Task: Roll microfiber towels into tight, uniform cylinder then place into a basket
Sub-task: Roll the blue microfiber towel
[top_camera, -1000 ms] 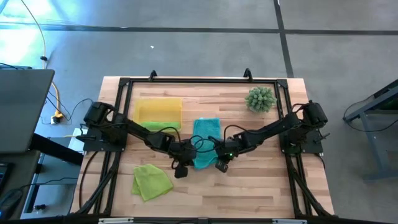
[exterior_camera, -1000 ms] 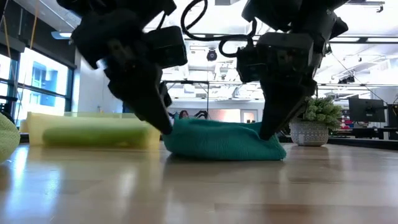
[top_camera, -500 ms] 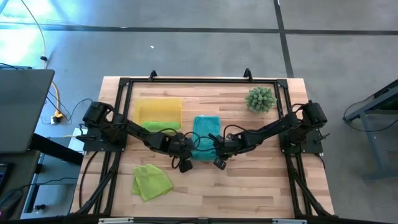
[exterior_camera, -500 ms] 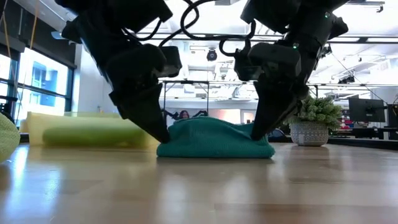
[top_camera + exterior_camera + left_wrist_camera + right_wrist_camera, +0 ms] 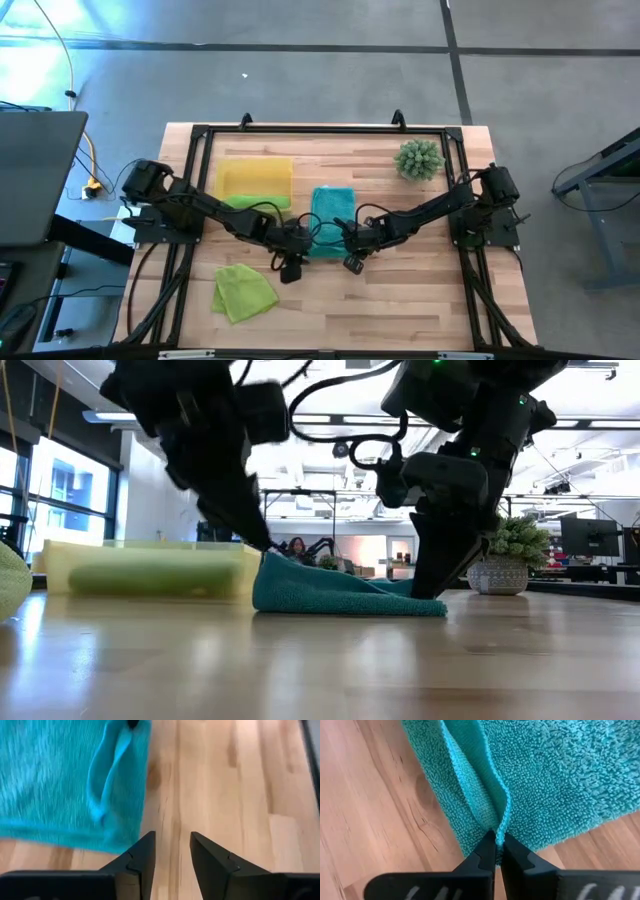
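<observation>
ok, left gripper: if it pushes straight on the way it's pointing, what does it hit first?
Likely bare table. The left gripper stands open and empty, aimed at wood just beside the teal towel edge. Depth is unclear, so it may graze that edge.

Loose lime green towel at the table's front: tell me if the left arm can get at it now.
Probably yes. The left gripper is open and empty, beside the lime green towel, with bare table between them.

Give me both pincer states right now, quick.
Left pincer: open, empty, beside the teal microfiber towel.
Right pincer: shut on a fold of that towel's edge.
</observation>
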Robot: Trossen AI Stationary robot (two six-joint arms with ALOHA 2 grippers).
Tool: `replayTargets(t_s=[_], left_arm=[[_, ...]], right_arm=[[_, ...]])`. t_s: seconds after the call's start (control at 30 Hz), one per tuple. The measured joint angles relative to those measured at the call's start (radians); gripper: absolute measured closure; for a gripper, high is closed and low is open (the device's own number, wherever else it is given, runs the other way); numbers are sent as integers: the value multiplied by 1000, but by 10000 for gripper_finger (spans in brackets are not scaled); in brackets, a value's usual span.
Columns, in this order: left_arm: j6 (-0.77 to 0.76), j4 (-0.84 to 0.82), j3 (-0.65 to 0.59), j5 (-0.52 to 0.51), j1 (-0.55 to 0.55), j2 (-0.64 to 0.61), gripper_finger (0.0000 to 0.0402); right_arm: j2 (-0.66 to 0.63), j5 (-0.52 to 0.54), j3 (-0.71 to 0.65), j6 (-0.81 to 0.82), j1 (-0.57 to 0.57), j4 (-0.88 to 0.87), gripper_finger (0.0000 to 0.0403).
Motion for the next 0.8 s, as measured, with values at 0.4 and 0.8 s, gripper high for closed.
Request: replayTargets(t_s=[0.4,0.8], left_arm=[[169,143,1,-146,10,122,289],[167,112,3,-188,49,181,289]], right_arm=[[1,1,0,-1,0,0,402],[0,-6,0,-50,0,2,389]])
